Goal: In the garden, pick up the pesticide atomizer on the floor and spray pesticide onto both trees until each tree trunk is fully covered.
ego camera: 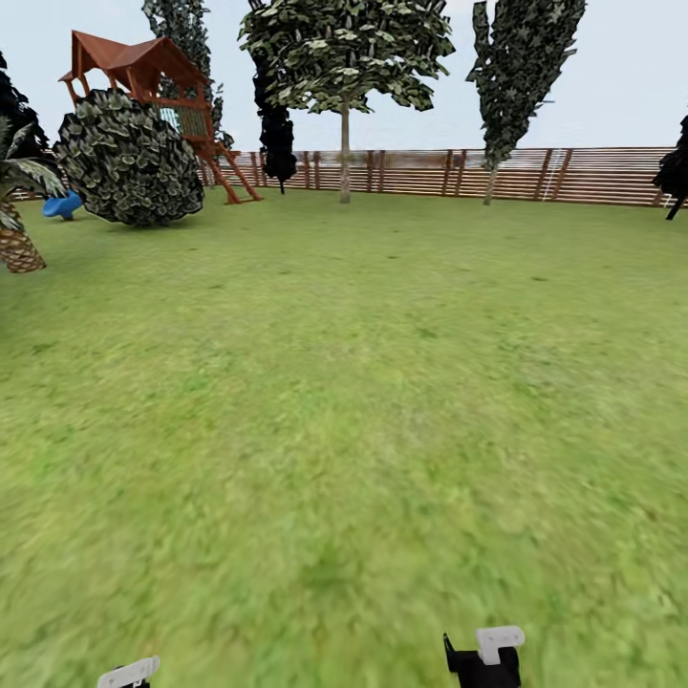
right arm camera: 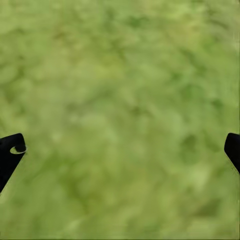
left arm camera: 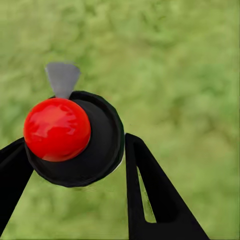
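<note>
While over lawn (ego camera: 363,401), left claw (left arm camera: 75,165) grips atomizer (left arm camera: 72,137) (red-capped), right claw (right arm camera: 120,150) spread.

Head view: high on the robot, facing forward and down across the lawn (ego camera: 344,382) to the far fence (ego camera: 535,172).
Left wrist view: close, looking straight down along two black fingers (left arm camera: 150,190) onto grass.
Right wrist view: same downward look, finger (right arm camera: 10,152) tips at the edges, grass blurred.
Shared: the lawn.
</note>
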Robot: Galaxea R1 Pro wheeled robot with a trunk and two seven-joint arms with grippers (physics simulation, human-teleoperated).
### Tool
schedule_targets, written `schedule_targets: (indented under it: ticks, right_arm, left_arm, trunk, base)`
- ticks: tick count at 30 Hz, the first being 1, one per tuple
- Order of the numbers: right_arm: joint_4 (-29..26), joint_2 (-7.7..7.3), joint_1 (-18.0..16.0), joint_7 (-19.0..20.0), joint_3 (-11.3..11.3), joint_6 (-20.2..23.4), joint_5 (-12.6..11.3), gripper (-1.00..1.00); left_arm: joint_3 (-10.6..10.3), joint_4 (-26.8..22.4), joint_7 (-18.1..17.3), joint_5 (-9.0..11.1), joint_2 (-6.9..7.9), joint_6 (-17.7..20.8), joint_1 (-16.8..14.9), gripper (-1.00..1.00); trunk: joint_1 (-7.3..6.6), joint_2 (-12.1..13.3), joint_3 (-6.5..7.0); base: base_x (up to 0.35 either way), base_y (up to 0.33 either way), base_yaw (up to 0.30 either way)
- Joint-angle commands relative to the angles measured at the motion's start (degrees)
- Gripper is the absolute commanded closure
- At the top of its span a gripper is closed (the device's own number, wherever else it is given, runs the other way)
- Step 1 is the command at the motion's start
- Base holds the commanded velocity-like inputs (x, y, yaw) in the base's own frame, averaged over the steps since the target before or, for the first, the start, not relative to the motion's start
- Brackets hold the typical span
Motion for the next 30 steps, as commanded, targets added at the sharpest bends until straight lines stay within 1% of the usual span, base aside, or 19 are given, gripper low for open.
schedule_targets:
  ticks: [1,11,17,30]
  right_arm:
    - [0.0,0.0,0.0,-0.3,0.5,-0.1,-0.3,-1.0]
    - [0.0,0.01,0.0,-0.4,0.5,-0.1,-0.2,-1.0]
    - [0.0,0.09,0.0,-0.4,0.5,-0.1,-0.2,-1.0]
    - [0.0,0.09,0.0,-0.4,0.5,-0.1,-0.2,-1.0]
  left_arm:
    - [0.2,0.1,0.0,0.0,-0.04,-0.2,0.0,1.0]
    - [0.2,0.1,0.0,0.0,-0.08,-0.1,0.0,1.0]
    - [0.2,0.1,0.0,0.0,-0.08,-0.1,0.0,1.0]
    - [0.2,0.1,0.0,0.0,-0.12,-0.1,0.0,1.0]
  trunk:
    - [0.03,0.0,-0.05]
    - [0.03,0.0,-0.05]
    - [0.03,0.0,-0.05]
    - [0.03,0.0,-0.05]
  base:
    - [0.339,-0.061,0.063]
    - [0.339,-0.101,0.009]
    - [0.339,-0.113,0.154]
    - [0.339,-0.111,0.005]
